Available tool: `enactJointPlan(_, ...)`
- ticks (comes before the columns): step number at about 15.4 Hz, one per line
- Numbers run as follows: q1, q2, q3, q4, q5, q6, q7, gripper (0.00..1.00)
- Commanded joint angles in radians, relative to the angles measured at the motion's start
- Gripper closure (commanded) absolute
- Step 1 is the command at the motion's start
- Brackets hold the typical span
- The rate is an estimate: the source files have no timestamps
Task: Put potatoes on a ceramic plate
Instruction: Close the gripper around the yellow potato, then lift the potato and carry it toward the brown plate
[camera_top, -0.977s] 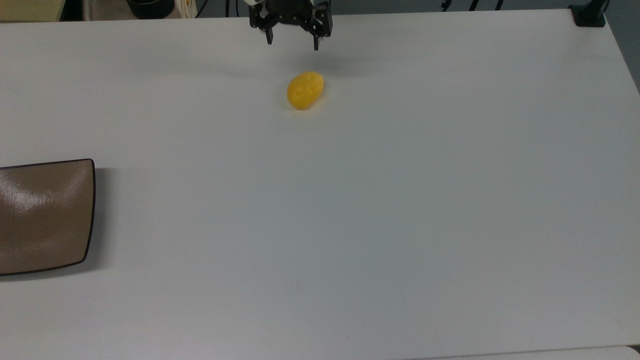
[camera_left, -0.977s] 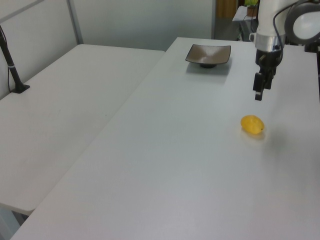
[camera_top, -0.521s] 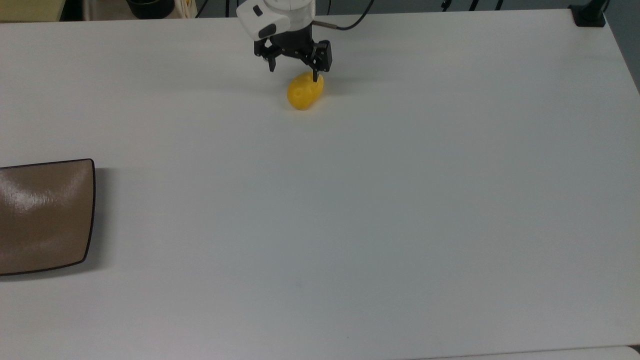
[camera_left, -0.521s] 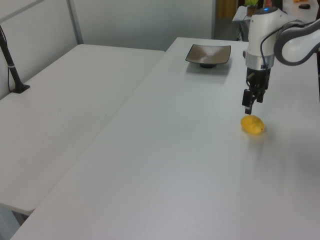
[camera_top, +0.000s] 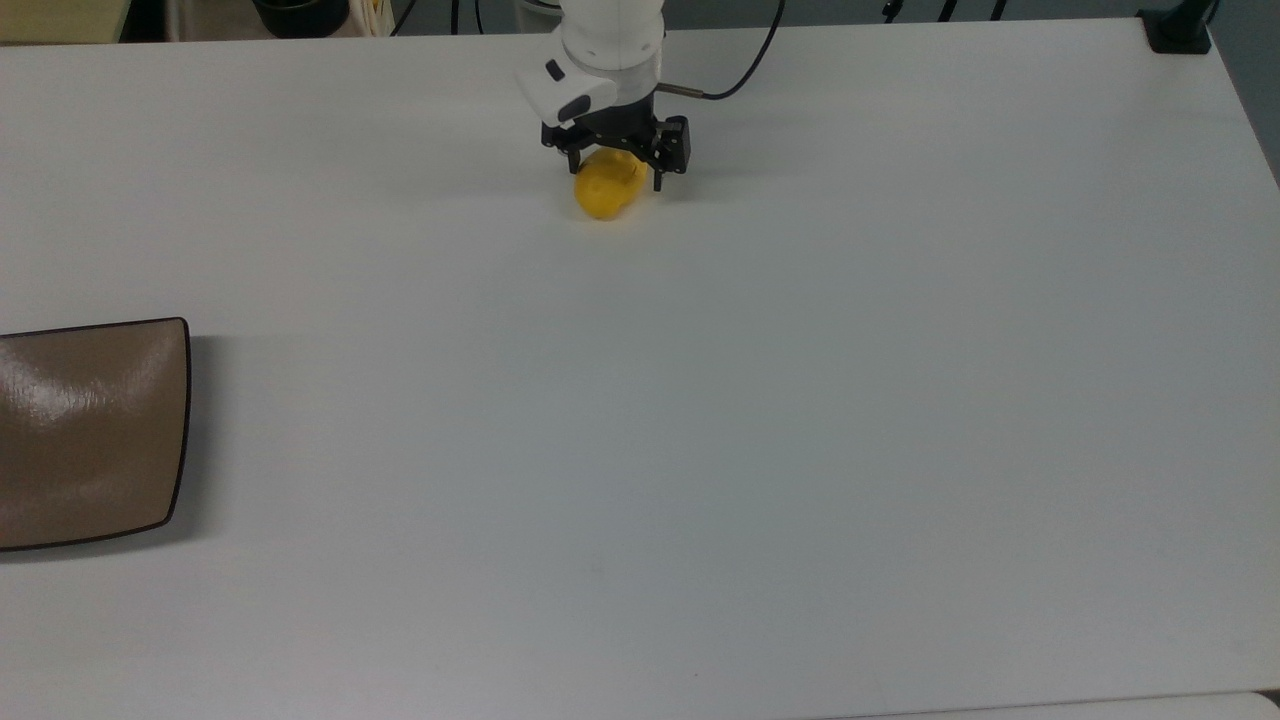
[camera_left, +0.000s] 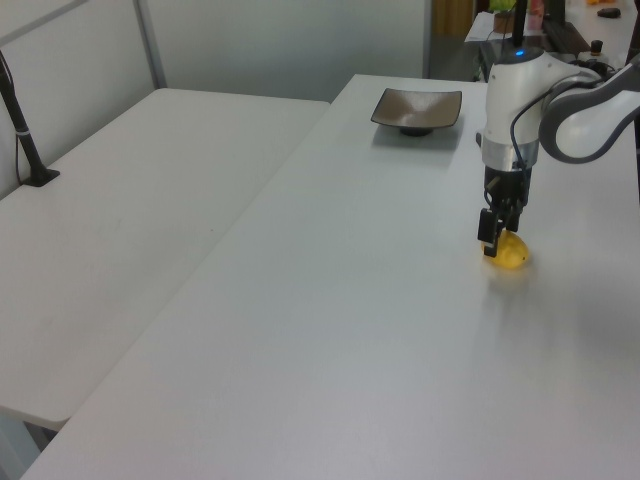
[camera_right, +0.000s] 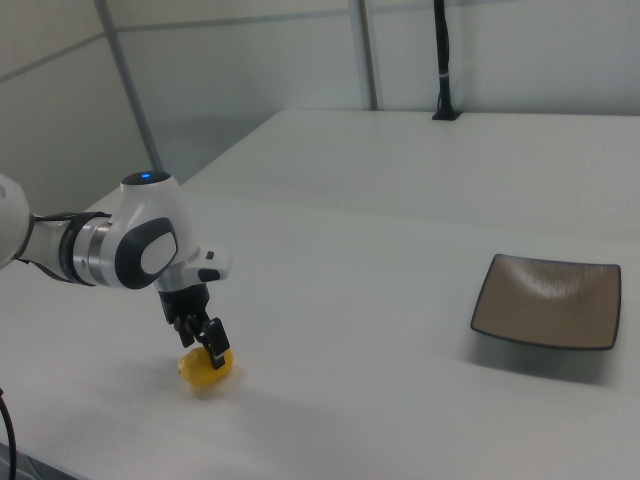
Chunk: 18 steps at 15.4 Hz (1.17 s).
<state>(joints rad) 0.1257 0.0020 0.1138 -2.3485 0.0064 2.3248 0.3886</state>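
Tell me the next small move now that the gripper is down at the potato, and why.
Probably close the fingers. The gripper is open and straddles the potato, which lies on the table. The ceramic plate sits empty, far toward the top view's left.

White table bearing potato, apparently empty plate.

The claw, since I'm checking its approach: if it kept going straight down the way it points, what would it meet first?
Most likely the potato: the open claw straddles it from above, fingers on either side. The fingertips look close to the white table, so they may touch that first; depth is unclear.
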Motion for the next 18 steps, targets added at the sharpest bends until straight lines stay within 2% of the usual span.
enactJointPlan(1, 0.002, 0.013, 0.018, -0.023, -0.02, 0.041, 0.033, 0.0)
enactJointPlan(4, 0.0, 0.026, 0.026, -0.023, -0.057, 0.041, 0.033, 0.0)
enactJointPlan(5, 0.0, 0.026, 0.029, -0.026, -0.068, 0.039, 0.033, 0.06)
enactJointPlan(6, -0.001, 0.027, 0.033, -0.028, -0.072, 0.041, 0.033, 0.15)
enactJointPlan(9, -0.008, 0.026, 0.04, -0.026, -0.074, 0.041, 0.032, 0.62)
enactJointPlan(10, -0.008, 0.024, 0.04, -0.026, -0.081, 0.039, 0.03, 0.75)
enactJointPlan(11, -0.009, 0.021, 0.041, -0.025, -0.088, 0.036, 0.027, 0.82)
enactJointPlan(13, -0.017, 0.013, 0.041, -0.015, -0.091, 0.027, 0.023, 0.9)
enactJointPlan(16, -0.046, -0.011, 0.041, 0.02, -0.091, -0.022, -0.005, 0.9)
enactJointPlan(18, -0.098, -0.02, 0.041, 0.116, -0.091, -0.129, -0.1, 0.9)
